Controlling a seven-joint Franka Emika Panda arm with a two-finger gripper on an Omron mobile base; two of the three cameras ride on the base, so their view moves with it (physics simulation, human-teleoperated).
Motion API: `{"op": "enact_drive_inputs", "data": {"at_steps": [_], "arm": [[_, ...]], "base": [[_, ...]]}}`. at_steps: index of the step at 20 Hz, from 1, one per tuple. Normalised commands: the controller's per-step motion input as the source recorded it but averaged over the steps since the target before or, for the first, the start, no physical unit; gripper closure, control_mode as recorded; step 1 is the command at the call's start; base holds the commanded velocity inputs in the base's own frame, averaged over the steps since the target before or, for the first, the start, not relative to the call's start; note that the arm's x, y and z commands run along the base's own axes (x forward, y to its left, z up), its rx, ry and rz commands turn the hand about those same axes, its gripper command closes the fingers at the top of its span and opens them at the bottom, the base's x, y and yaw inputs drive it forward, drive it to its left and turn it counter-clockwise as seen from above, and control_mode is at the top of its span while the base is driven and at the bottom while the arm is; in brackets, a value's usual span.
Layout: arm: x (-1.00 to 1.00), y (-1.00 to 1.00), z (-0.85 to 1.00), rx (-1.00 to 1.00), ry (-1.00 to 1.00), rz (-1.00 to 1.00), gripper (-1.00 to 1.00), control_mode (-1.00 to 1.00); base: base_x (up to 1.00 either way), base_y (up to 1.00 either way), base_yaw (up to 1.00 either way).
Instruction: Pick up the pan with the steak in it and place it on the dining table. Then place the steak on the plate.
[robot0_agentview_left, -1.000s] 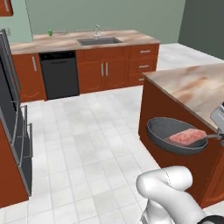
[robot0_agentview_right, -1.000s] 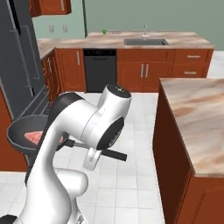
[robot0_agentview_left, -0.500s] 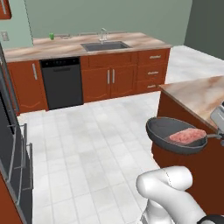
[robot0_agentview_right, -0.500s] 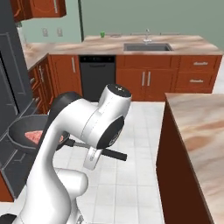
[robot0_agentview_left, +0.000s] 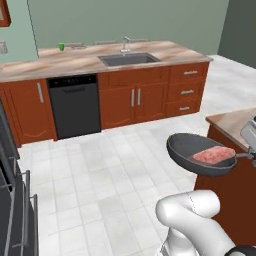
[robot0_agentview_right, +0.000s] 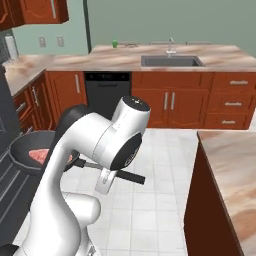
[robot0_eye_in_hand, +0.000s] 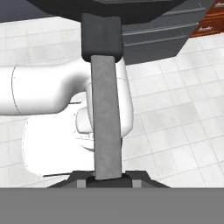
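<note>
The dark grey pan (robot0_agentview_left: 189, 148) hangs level in the air above the floor, with the pinkish steak (robot0_agentview_left: 214, 155) lying in it. Its thin handle (robot0_agentview_left: 245, 156) runs toward the right edge of the left base view. From the right base camera, the pan (robot0_agentview_right: 22, 150) and steak (robot0_agentview_right: 38, 155) sit at the left, half behind my white arm. In the hand view my gripper (robot0_eye_in_hand: 105, 177) is shut on the grey handle (robot0_eye_in_hand: 105, 118). A corner of the marble dining table (robot0_agentview_left: 231, 120) lies just behind the pan, and the table (robot0_agentview_right: 235, 170) is at the lower right. The plate is out of view.
Red-brown cabinets with a sink (robot0_agentview_left: 128, 59) and a black dishwasher (robot0_agentview_left: 76, 104) line the far wall. A small green cup (robot0_agentview_left: 61, 46) stands on that counter. A dark appliance (robot0_agentview_left: 12, 210) stands at the near left. White tiled floor (robot0_agentview_left: 110, 165) lies between.
The whole scene has shifted in both base views, so the base has moved. The sink counter looks nearer and the table has slid right. The pan stays held in the same place relative to the arm.
</note>
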Motion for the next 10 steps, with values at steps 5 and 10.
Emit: {"op": "enact_drive_inputs", "data": {"at_steps": [5,10], "arm": [[0.00,0.00,0.00,0.00,0.00,0.00,1.00,1.00],[0.00,0.00,0.00,0.00,0.00,0.00,1.00,1.00]], "base": [[1.00,0.00,0.00],[1.00,0.00,0.00]]}}
